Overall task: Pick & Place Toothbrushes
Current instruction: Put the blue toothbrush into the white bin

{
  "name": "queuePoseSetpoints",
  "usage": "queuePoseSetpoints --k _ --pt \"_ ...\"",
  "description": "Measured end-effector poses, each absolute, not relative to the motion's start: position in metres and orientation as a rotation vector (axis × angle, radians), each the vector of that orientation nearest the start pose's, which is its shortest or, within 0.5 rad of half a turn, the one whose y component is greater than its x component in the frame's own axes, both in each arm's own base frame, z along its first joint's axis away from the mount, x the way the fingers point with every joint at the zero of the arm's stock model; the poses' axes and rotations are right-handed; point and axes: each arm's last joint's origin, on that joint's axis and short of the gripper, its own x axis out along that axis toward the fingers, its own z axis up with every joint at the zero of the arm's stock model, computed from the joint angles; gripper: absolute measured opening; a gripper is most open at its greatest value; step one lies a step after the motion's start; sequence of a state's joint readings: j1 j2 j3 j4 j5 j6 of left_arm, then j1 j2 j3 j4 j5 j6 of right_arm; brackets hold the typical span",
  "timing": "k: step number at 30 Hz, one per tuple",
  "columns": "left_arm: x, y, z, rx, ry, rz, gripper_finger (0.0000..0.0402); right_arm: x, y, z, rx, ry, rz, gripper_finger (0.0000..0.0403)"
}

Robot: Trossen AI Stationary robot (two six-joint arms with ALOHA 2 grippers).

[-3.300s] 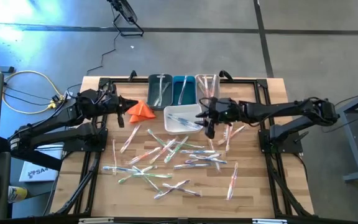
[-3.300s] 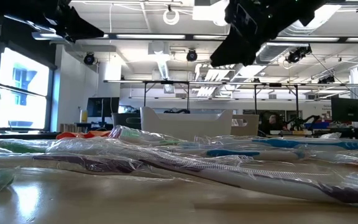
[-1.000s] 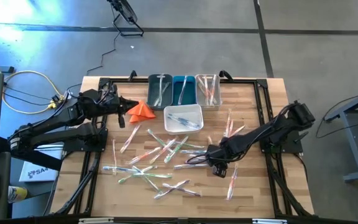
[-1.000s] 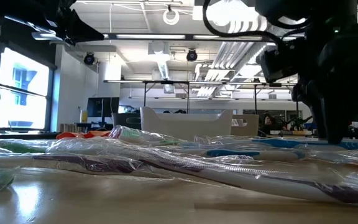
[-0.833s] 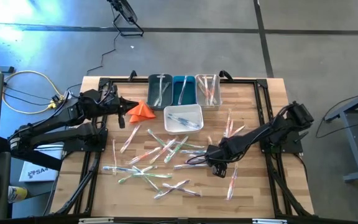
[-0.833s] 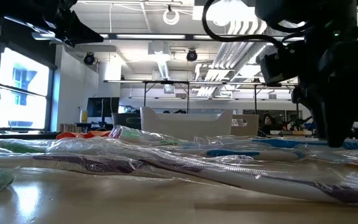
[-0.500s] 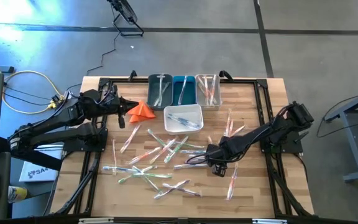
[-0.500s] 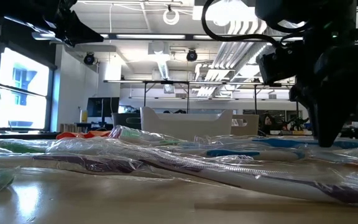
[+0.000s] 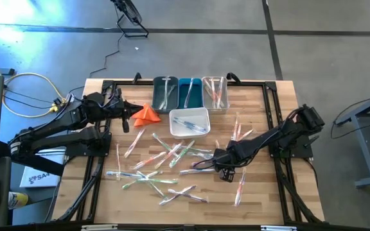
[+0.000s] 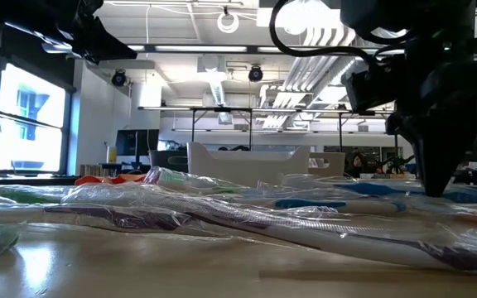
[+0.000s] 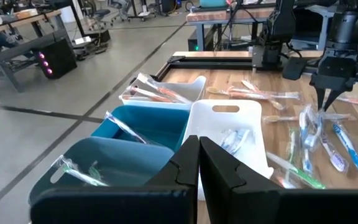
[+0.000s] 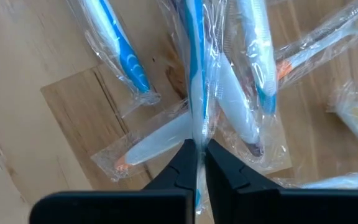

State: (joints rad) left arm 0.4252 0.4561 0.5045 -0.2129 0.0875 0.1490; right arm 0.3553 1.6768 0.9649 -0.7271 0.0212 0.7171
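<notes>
Right gripper [image 12: 197, 152], lowered onto the table's right-centre, fingers pinched together on a blue-handled toothbrush [image 12: 196, 74] in clear wrapper; the wrapper crumples at the fingertips, hiding the exact contact. Neighbouring wrapped toothbrushes [image 9: 166, 160] overlap it and lie scattered across the wooden table [image 9: 262, 199]; their colours blur under plastic glare. Beyond stand a white bin [image 9: 189, 122] and three bins [image 9: 189, 93] holding brushes. Left gripper [image 11: 198, 171], closed and empty, waits near the orange cloth [image 9: 146, 113].
</notes>
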Motion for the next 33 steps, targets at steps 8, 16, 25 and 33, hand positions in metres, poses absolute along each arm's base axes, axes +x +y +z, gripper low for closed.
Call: queuePoseSetpoints --k 8,16,25,33 --pt "0.110 0.047 0.276 0.102 0.184 0.324 0.0008 0.268 0.099 0.172 0.312 1.394 -0.205 0.0006" --pt "0.110 0.047 0.276 0.097 0.183 0.325 0.0008 0.270 0.098 0.202 0.293 1.353 -0.169 0.0004" --pt "0.110 0.047 0.276 0.082 0.181 0.326 0.0008 0.271 0.090 0.236 0.235 1.332 -0.270 0.0001" --pt "0.110 0.047 0.276 0.081 0.180 0.326 0.0008 0.274 0.090 0.244 0.232 1.325 -0.233 0.0001"
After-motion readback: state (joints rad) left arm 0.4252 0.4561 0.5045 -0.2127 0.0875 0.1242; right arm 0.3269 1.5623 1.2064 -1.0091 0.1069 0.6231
